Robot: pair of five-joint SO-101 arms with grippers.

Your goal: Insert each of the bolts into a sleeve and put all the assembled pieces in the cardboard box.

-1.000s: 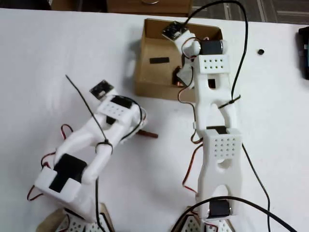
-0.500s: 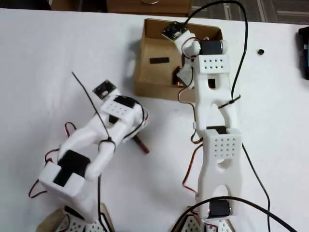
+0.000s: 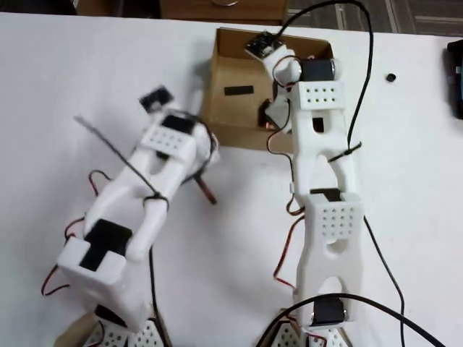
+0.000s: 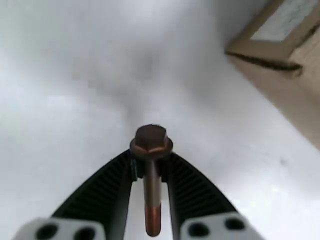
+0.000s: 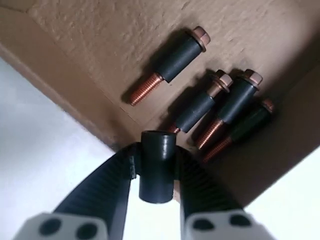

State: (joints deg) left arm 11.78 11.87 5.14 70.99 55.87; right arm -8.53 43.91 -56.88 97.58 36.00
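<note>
A copper-coloured hex flange bolt (image 4: 151,142) is being gripped by the left gripper (image 4: 151,162). Its jaws are being pressed against the shank just under the head, so that only the shank's width is separating them, and the threaded end is being pointed back towards the wrist. In the high view this bolt is being held over the white table (image 3: 65,79), just near of the cardboard box (image 3: 226,124) and off its near-left corner, between the two arms; whether it is touching the table cannot be told. A black sleeve (image 5: 157,170) is being clamped by the right gripper (image 5: 156,159), the jaws being closed on its two sides and its open end being turned away from the wrist. The right gripper is being held over the near side of the box, above the place where the brown floor is being met by a wall. On the box floor four assembled pieces are lying, each a copper bolt being worn inside a black sleeve: a lone assembled piece (image 5: 172,62) is lying apart, and a cluster of three assembled pieces (image 5: 235,105) is lying side by side, close together, against a wall. A small black object (image 3: 391,76) is lying on the table, well to the right of the box.
</note>
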